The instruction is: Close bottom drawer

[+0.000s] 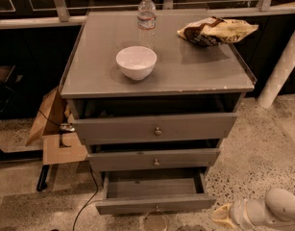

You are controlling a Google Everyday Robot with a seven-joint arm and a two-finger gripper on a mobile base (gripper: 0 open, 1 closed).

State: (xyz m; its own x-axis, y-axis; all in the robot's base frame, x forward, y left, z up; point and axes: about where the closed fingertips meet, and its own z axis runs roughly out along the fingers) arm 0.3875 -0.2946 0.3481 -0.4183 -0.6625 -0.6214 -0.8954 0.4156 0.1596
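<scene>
The bottom drawer [155, 203] of the grey cabinet is pulled out the farthest of the three; its inside is empty and its small round knob [157, 208] shows at the front's centre. The middle drawer [154, 159] and top drawer [156, 128] stand slightly out. My gripper [223, 216], on a white arm [274, 208], is low at the bottom right, to the right of the bottom drawer's front and apart from it.
On the cabinet top [209, 66] stand a white bowl [136, 62], a water bottle [146, 18] and a chip bag [215, 31]. Cardboard [55, 129] and a black cable [87, 196] lie at the left. A white post [280, 66] is at the right.
</scene>
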